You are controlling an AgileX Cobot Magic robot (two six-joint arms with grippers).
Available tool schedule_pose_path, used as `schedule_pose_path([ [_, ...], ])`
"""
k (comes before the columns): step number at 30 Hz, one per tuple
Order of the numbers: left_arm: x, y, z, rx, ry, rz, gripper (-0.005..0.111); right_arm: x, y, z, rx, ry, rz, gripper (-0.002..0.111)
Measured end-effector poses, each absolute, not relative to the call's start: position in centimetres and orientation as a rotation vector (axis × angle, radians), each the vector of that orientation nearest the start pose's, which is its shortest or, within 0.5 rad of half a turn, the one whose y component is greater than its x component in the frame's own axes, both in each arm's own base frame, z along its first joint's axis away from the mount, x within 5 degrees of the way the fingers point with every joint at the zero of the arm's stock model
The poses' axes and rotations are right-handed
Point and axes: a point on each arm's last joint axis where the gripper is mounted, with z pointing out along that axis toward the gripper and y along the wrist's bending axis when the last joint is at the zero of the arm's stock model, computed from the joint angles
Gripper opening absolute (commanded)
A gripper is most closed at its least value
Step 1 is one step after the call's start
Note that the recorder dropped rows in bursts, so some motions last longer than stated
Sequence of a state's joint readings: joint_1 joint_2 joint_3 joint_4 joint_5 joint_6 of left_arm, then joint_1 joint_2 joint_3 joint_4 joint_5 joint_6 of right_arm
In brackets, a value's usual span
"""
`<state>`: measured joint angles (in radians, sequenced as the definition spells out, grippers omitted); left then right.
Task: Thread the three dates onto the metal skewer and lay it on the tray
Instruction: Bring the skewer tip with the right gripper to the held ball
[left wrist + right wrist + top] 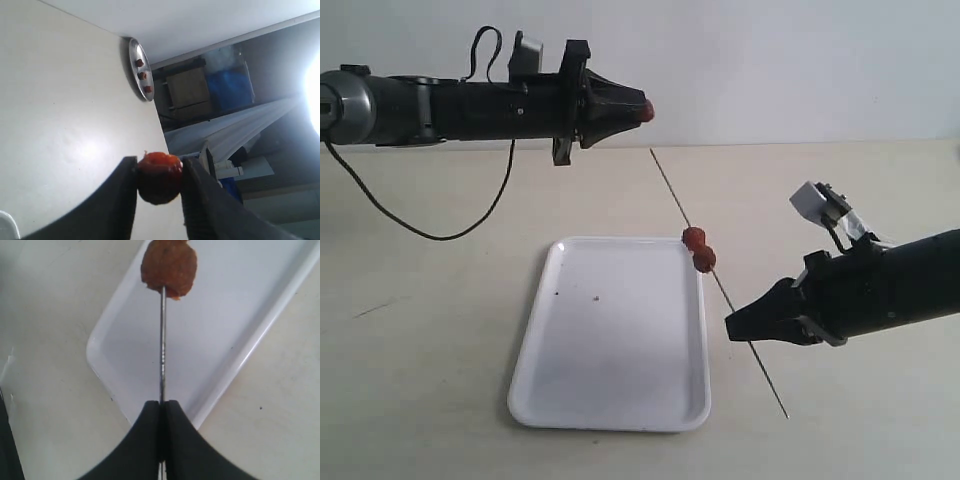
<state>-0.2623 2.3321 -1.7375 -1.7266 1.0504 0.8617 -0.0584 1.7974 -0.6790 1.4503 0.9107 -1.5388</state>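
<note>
White, and nearest of all: found the tray (610, 400) flat on the pale table (420, 400) at six o'clock of the exterior view, bare but for a few dark specks. Traced the metal skewer (770, 385) from its near tip, at five o'clock of the tray and outside the rim, slanting away toward twelve. Could not tell whether that tip touched the table.

Found the right gripper (735, 328) at four o'clock, reaching in from three, jaws pressed flat together on the rod a little up from the near tip. Saw the same in the right wrist view: black fingers (145, 440) closed with only the thin rod between.

Farther along, saw two dates (695, 238) threaded on, touching each other, by the tray's far right corner at one o'clock. Followed the bare rod beyond them to its far end near twelve.

Higher and farther, at eleven o'clock, saw the left gripper (642, 110) held level, pointing toward three, pinching the third date (160, 180) between its fingertips, clear of the skewer. Noted a black cable (420, 232) drooping from that arm at ten o'clock.

Farthest, in the left wrist view, made out a small round plate (134, 55) with three reddish bits, too small to name.
</note>
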Motion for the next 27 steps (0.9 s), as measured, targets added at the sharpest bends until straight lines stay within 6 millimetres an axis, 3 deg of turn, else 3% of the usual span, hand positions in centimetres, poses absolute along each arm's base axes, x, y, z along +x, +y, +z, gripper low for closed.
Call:
schedule_pose_path([
  [13,46.0,-20.2,18.8,0.105,2.094,-1.782,0.031,27.8,5.8,13.9,-0.36,2.332,1.157,0.0],
  [27,45.0,-21.6,18.9,0.178,2.101,-1.832,0.031,27.9,5.8,14.0,-0.343,2.325,1.142,0.0],
])
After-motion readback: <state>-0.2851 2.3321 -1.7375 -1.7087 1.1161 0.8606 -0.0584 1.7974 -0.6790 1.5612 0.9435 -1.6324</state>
